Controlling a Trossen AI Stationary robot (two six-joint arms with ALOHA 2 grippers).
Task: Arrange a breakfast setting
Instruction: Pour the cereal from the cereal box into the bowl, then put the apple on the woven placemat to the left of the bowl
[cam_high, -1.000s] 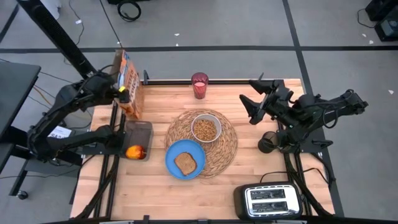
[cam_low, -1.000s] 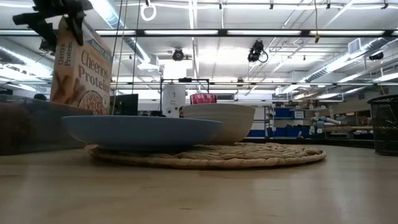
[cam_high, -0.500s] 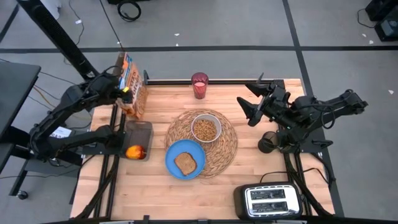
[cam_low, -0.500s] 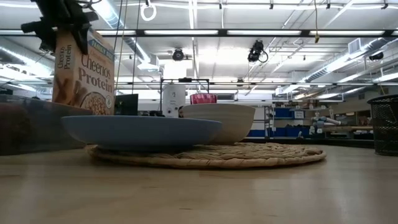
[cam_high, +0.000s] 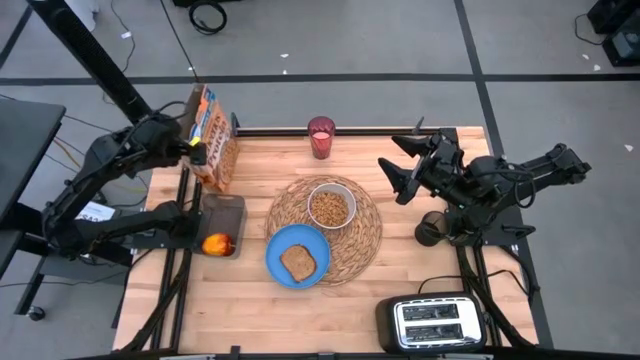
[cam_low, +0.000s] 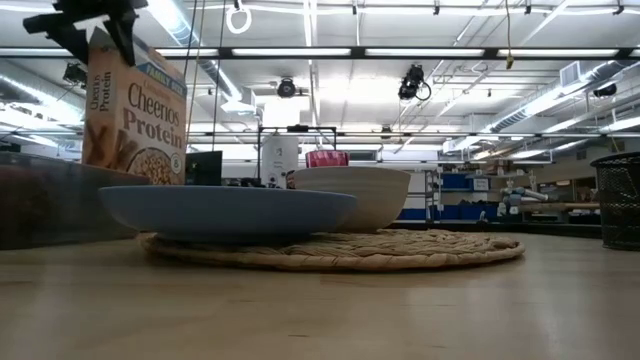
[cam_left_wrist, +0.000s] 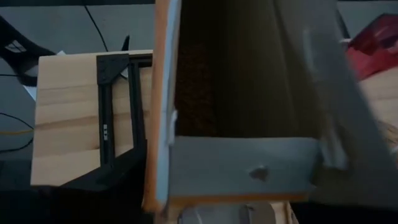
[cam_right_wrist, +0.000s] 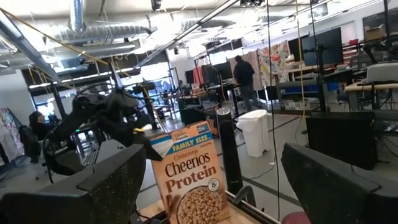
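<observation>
The orange Cheerios box stands tall at the table's far left corner, with my left gripper shut on its top; its base is hidden in the low view. The small white bowl of cereal and the blue plate with the toast slice sit on the round straw placemat. The translucent red cup stands at the far edge. The red apple lies in a dark tray. My right gripper is open and empty, right of the placemat. No spoon shows. My left gripper holds the Cheerios box by its open top edge, coming from above and pointing down. My left wrist view looks down into the open box past a grey flap, and the fingers themselves are hidden there. The box stands nearly upright.
A dark tray lies at the left edge below the box. A black-and-silver toaster stands at the near right corner. A dark round container sits by the right arm's base. Bare wood lies near the front edge.
My left gripper has shifted the Cheerios box slightly toward the table's right, keeping it nearly upright. My right gripper has crept a little toward the table's left, still open.
</observation>
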